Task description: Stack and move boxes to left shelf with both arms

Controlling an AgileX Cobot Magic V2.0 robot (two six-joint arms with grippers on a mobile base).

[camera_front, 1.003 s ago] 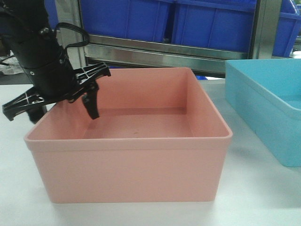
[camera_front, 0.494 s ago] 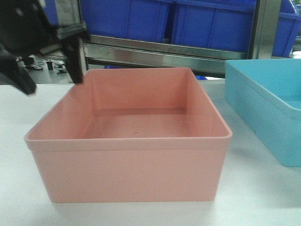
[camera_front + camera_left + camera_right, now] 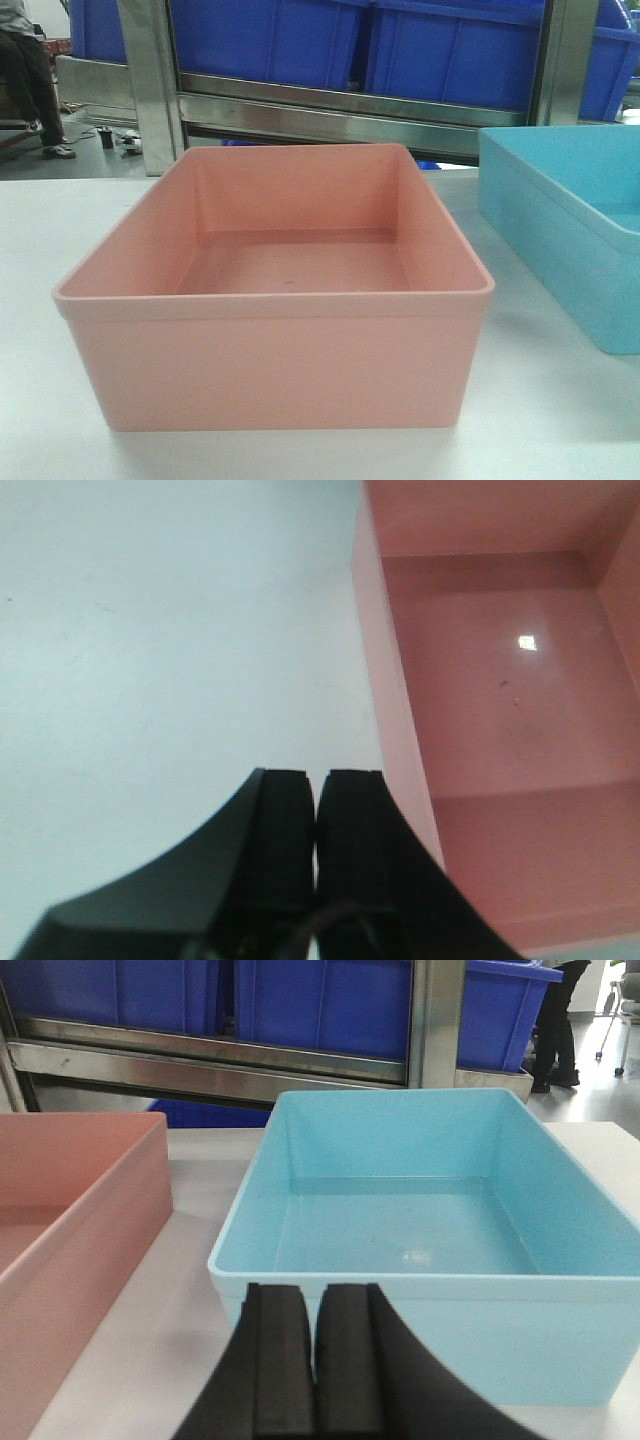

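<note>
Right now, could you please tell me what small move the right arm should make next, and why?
Probably open the right end effector and ease it toward the near rim of the turquoise bin. It looks shut, the bin sits empty straight ahead, apart from the pink bin, and nothing is stacked yet.

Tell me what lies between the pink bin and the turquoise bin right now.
Only a bare strip of white table separates the pink bin from the turquoise bin; nothing sits in the gap. The right wrist view shows it best.

White tabletop, dark blue crates behind, grey floor, person standing far left
</note>
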